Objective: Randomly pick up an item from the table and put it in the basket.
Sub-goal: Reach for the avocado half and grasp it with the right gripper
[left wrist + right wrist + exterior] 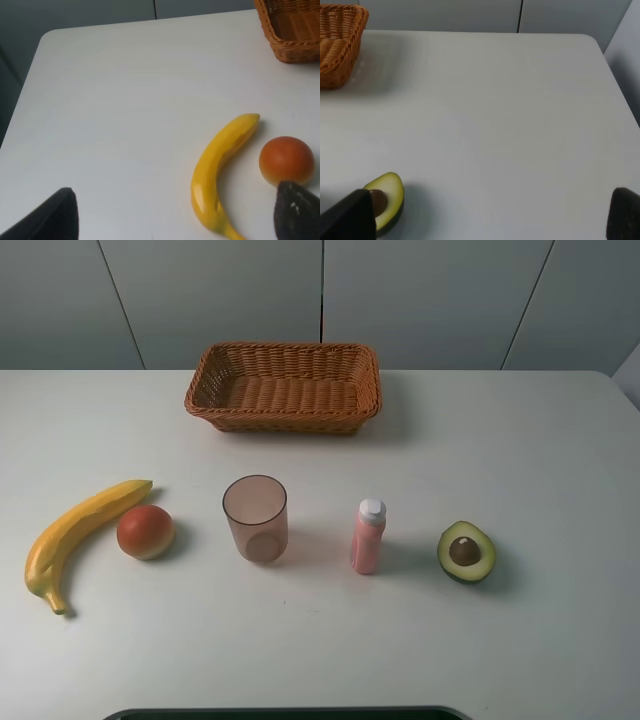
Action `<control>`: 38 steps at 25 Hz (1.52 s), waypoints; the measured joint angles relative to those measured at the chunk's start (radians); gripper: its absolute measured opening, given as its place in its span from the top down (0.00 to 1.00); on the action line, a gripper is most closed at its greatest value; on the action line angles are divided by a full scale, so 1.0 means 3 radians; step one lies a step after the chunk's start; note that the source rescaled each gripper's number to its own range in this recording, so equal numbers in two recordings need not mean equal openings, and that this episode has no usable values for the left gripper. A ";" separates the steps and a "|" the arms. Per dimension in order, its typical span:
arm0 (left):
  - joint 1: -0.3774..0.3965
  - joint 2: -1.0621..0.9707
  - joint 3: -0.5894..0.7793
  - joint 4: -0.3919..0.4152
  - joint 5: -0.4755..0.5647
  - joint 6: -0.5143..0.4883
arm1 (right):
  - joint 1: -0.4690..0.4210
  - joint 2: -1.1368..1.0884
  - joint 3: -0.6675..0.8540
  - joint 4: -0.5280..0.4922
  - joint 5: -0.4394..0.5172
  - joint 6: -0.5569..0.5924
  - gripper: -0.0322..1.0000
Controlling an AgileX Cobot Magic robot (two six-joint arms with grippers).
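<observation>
The halved avocado [466,552] lies cut side up on the white table [560,440], at the right end of a row of items. It also shows in the right wrist view [387,200], partly behind one finger [347,218]. The brown wicker basket [284,387] stands empty at the back middle; its corner shows in both wrist views [292,30] [337,45]. My left gripper [170,222] and right gripper [485,220] are open and empty, above the table's front. Neither gripper shows in the exterior high view.
In the row from the left lie a yellow banana [80,535], a red-orange round fruit [146,532], a translucent pink cup [256,518] and a pink bottle with a white cap [368,536]. A dark edge [290,713] runs along the front.
</observation>
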 joint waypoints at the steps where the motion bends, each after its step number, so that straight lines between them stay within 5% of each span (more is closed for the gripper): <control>1: 0.0000 0.0000 0.0000 0.0000 0.0000 0.0000 | 0.0000 0.0000 0.0000 0.0000 0.0000 0.0000 0.00; 17: 0.0000 0.0000 0.0000 0.0000 0.0000 0.0000 | 0.0000 0.0094 -0.0146 -0.0011 0.0005 0.0102 0.00; 29: 0.0000 0.0000 0.0000 0.0000 0.0000 0.0006 | 0.0000 0.2489 -0.1678 0.0233 0.0193 -0.0165 0.00; 33: 0.0000 0.0000 0.0000 0.0000 0.0000 0.0006 | 0.0095 0.3181 -0.1737 0.0284 0.0132 -0.0248 0.00; 38: 0.0000 0.0000 0.0000 0.0000 0.0000 0.0006 | 0.0616 0.3849 -0.1598 0.0284 -0.0027 -0.0074 0.00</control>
